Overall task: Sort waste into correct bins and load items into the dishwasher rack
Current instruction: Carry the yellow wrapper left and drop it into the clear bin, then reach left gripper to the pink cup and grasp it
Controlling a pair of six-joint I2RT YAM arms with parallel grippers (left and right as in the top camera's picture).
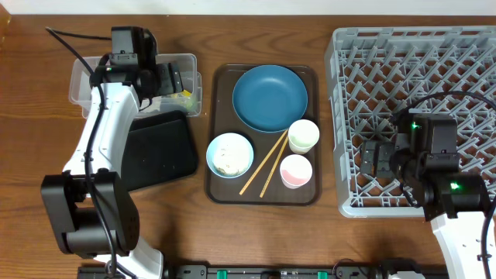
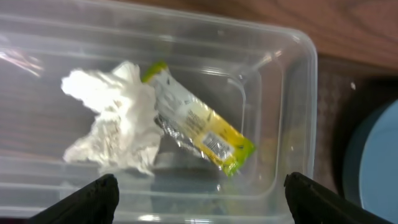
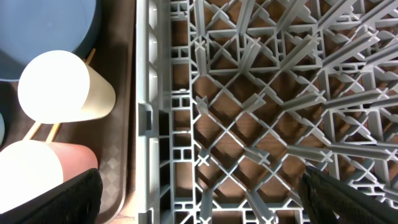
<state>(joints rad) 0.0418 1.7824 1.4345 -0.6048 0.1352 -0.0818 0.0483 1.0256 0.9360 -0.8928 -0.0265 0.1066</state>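
Because the crumpled tissue (image 2: 115, 121) and the yellow-green wrapper (image 2: 202, 127) lie touching inside the clear tub (image 2: 292, 93), you find the left claw (image 2: 200, 190) above them spread wide and empty; the right claw (image 3: 199, 190), likewise released, hangs over the dishwasher rack (image 3: 261, 93), near the white cup (image 3: 59, 87).

Yellow-green wrapper (image 2: 200, 129), white tissue (image 2: 115, 121), grey rack (image 1: 411, 37).

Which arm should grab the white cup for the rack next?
Right, probably. The right gripper hangs open over the rack, close to the white cup; the left gripper is far off over the clear tub.
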